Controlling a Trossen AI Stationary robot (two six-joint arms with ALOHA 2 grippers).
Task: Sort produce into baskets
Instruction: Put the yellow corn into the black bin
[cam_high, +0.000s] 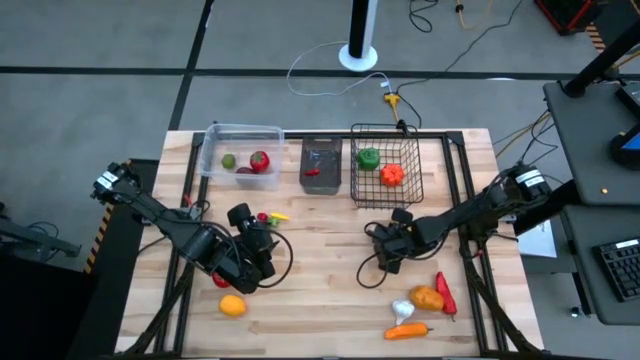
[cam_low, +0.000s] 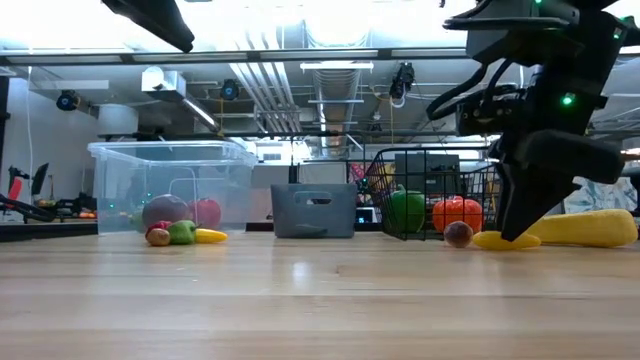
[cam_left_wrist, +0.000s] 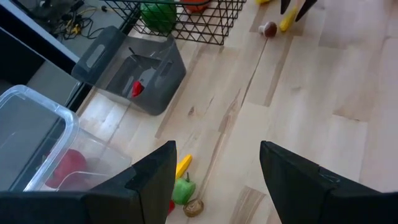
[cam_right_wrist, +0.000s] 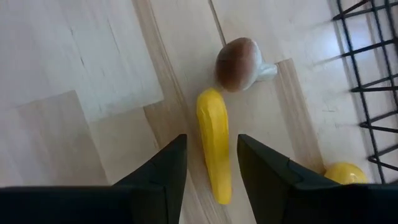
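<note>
My right gripper is open and points down at the table before the wire-mesh basket. Its fingers stand on either side of a long yellow piece of produce that lies on the wood, with a gap showing on each side. A brown-capped mushroom lies just beyond it. My left gripper hangs open above the table's left half, over a small yellow, green and brown cluster. The clear tub holds a red and a green piece, and the dark bin holds a red one.
Garlic, a potato, a red chili and a carrot lie near the front right. An orange fruit lies front left. A green pepper and an orange piece sit in the wire basket.
</note>
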